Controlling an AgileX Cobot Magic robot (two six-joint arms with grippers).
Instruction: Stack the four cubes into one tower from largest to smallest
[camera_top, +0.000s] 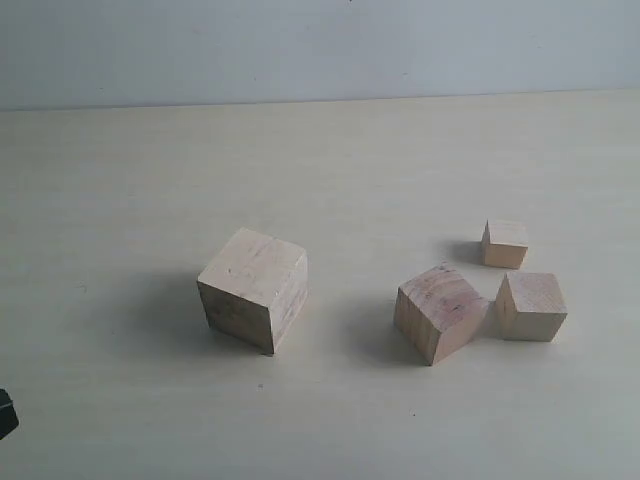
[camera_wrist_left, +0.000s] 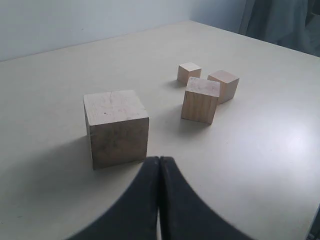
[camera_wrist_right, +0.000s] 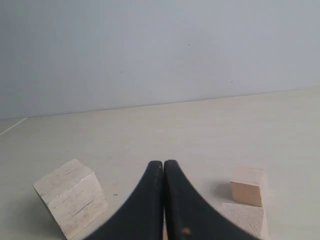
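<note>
The 4 cubes are unstacked, so all 3 lifts remain. The left gripper and right gripper have jaws pressed together, empty. The largest cube sits mid-desk, with 3 smaller ones nearer the right edge. The exterior view shows only a sliver of the left jaws, and the right wrist view shows perhaps 3 cubes.

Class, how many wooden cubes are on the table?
4: largest cube alone, left; second cube and third cube side by side, right; smallest cube behind them. None seems hidden.
</note>
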